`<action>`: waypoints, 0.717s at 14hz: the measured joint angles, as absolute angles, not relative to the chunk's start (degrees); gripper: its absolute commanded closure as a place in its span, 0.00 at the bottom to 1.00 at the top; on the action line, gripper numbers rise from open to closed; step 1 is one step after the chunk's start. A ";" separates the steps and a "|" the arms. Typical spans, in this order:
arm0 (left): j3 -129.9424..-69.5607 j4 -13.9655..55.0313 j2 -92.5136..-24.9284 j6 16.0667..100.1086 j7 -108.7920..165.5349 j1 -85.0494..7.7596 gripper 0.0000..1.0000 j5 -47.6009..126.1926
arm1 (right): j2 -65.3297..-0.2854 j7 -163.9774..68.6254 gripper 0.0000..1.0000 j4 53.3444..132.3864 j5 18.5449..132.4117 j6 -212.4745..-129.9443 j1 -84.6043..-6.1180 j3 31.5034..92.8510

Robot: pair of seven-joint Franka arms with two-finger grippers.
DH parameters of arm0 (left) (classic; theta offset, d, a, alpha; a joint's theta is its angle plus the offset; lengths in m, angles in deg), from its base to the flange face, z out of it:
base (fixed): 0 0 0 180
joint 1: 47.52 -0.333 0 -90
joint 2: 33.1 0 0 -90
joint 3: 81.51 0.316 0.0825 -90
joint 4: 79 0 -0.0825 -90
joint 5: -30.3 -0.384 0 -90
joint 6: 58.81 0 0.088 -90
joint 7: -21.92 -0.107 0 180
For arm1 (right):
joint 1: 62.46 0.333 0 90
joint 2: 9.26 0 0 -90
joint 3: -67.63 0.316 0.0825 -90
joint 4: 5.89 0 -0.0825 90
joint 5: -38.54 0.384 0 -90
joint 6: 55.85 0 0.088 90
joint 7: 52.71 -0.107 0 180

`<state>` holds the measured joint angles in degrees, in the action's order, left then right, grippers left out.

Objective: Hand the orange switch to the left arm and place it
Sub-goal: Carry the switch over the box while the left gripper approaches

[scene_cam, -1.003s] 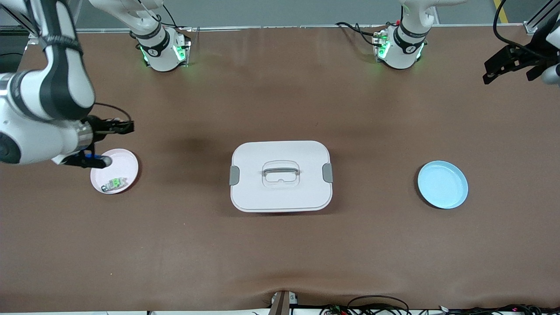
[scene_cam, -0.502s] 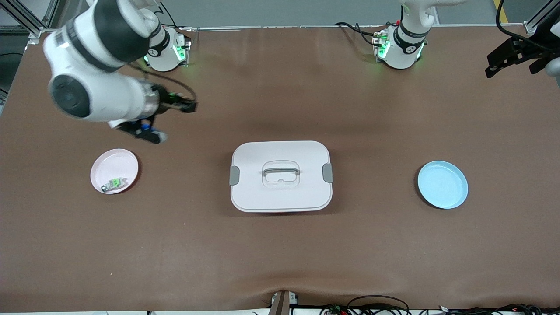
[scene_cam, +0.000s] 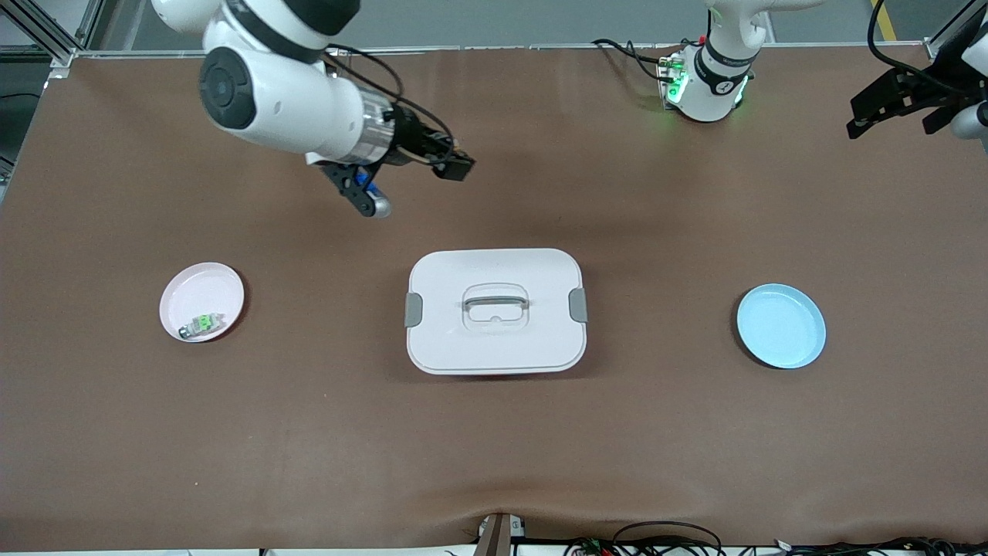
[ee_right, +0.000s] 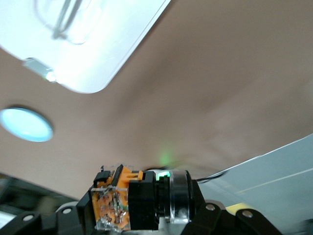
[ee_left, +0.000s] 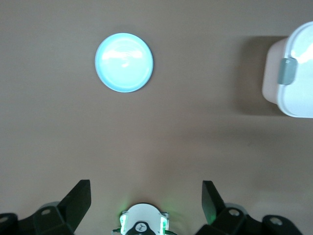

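now my right gripper (scene_cam: 369, 202), up over the table toward its base edge, is clamped on the orange switch (ee_right: 124, 203), which seems light, rigid and slippery, while my left gripper (ee_left: 146, 196) waits spread empty.

Even overhead light, moderately bright; front view sharp edge to edge. Soft shadow falls on the table (scene_cam: 695, 432) just beside the box (scene_cam: 494, 340), on its sides and the edge away from the bases. Right wrist view: box overexposed w/ glare, blurred; orange switch (ee_right: 117, 208) in focus. Left wrist view slightly soft, blue plate (ee_left: 124, 62) shows glare.
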<state>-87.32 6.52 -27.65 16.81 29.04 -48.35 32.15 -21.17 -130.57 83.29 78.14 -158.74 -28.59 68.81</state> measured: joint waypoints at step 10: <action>-90.08 9.29 -30.07 19.22 27.62 -43.43 0.00 42.96 | -33.02 -150.69 0.82 77.98 90.85 -192.67 -15.19 68.77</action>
<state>-90.08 9.29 -30.07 19.22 27.62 -43.43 42.96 -33.02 -150.69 77.98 90.85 -192.67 -15.19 68.77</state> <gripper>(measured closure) 0.000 0.273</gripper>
